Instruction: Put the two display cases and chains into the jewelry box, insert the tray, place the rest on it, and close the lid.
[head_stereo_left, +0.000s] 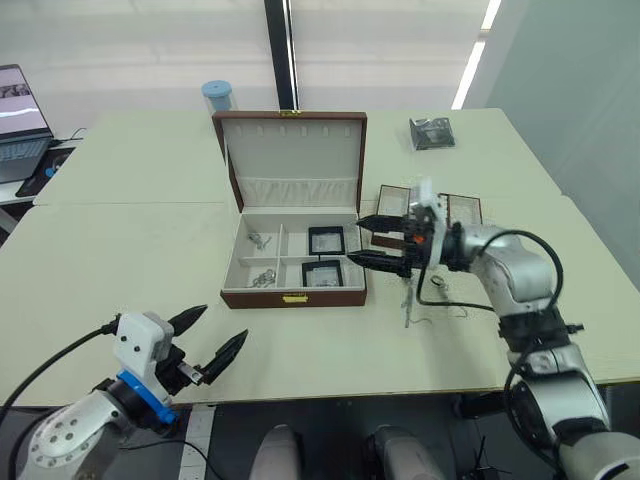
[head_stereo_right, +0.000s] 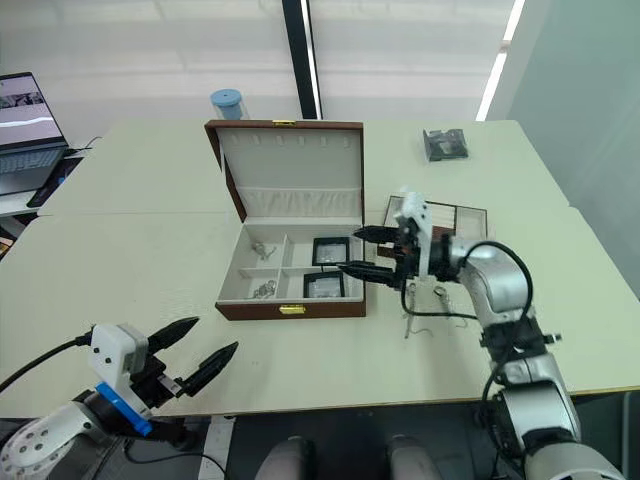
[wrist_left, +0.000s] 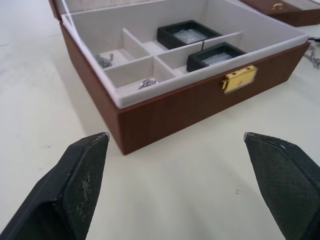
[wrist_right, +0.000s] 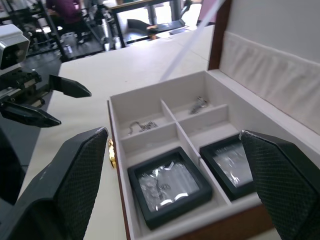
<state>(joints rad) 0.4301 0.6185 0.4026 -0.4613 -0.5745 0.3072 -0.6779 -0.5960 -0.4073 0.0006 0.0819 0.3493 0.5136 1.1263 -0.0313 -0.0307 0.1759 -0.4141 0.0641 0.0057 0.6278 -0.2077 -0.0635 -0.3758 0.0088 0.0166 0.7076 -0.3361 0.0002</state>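
Cases and chains loaded; tray insertion pending.
Tray (head_stereo_left: 428, 216) lies centre-right, behind the right gripper (head_stereo_left: 378, 241); both jaws wide, empty.

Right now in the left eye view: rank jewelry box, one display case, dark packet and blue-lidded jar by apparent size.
1. jewelry box, lid open, by far largest.
2. dark packet and the display case: look alike; the packet lies farther back, so unranked.
3. blue-lidded jar: smallest visible, partly hidden behind the lid.
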